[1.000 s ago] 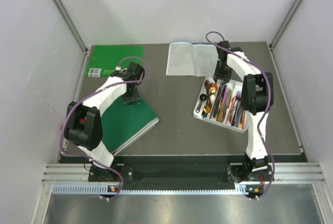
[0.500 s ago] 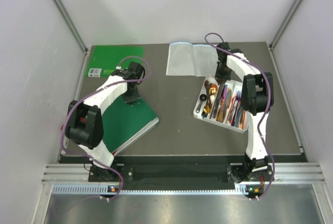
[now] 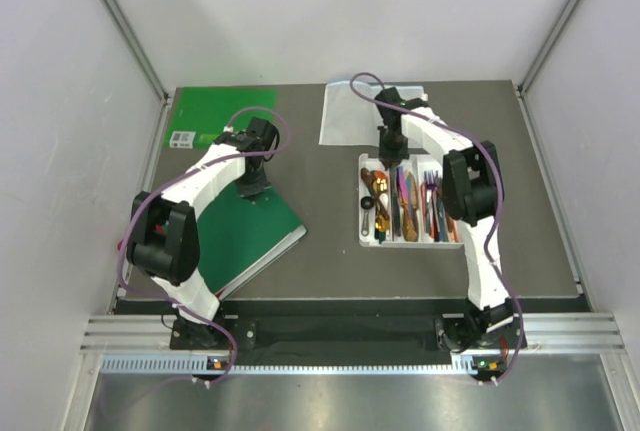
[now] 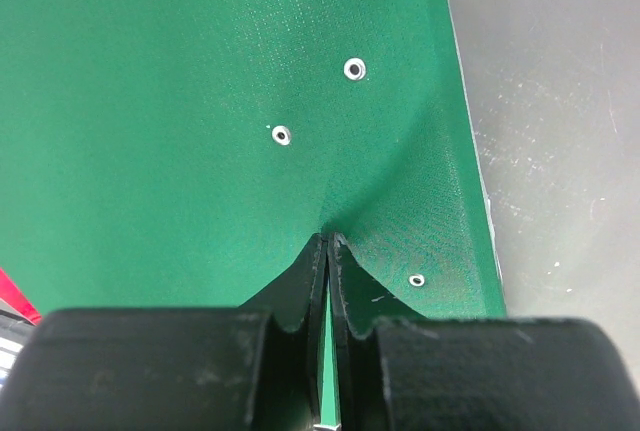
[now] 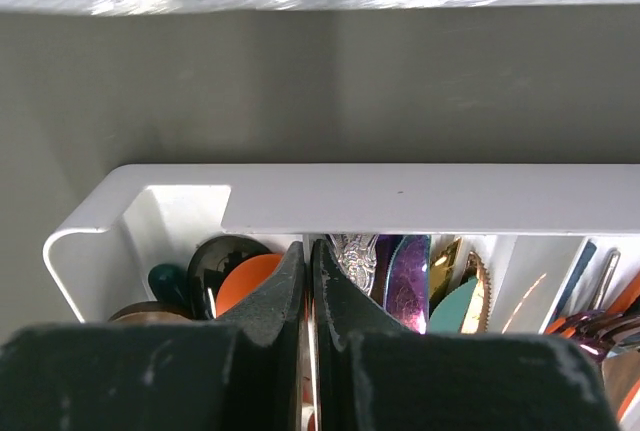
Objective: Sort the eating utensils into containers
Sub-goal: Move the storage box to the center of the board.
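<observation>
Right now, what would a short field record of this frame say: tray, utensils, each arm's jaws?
tray: white tray, split into compartments, right half of table
utensils: mixed-colour utensils lying inside the tray
left jaws: shut, empty, over the green book cover
right jaws: shut at the tray's far end, seemingly gripping a divider
other: second green book, translucent plastic sheet at far edge

White tray (image 5: 400, 197); green book (image 4: 190, 101)

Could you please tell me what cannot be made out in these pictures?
Top view: utensils in the tray are too small to sort by type; the right arm covers some.
Right wrist view: the right pincer hides whether it clamps anything.
Left wrist view: the book is cut off by the edges.
</observation>
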Available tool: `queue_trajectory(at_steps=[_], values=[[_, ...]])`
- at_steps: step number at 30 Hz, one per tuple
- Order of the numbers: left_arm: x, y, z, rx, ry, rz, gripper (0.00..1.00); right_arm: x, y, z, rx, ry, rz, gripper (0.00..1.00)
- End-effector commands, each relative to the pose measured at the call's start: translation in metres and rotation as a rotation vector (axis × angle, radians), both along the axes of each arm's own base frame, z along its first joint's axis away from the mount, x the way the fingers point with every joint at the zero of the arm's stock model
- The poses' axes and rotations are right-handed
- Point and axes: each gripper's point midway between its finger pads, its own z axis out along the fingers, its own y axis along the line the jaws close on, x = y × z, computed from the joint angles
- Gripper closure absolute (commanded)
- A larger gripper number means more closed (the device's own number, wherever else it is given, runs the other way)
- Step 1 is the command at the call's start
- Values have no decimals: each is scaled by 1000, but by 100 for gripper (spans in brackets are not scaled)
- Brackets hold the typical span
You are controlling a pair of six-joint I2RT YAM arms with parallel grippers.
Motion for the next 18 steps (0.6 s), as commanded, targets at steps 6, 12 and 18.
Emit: queue_trajectory(at_steps=[6, 12, 18], values=[[21, -5, 18, -21, -87, 21, 93, -9, 104, 17, 287, 21, 129, 100], [39, -13, 41, -47, -162, -21, 87, -4, 120, 19, 345, 16, 147, 100], [55, -20, 60, -70, -206, -43, 85, -3, 147, 25, 394, 0, 195, 100]])
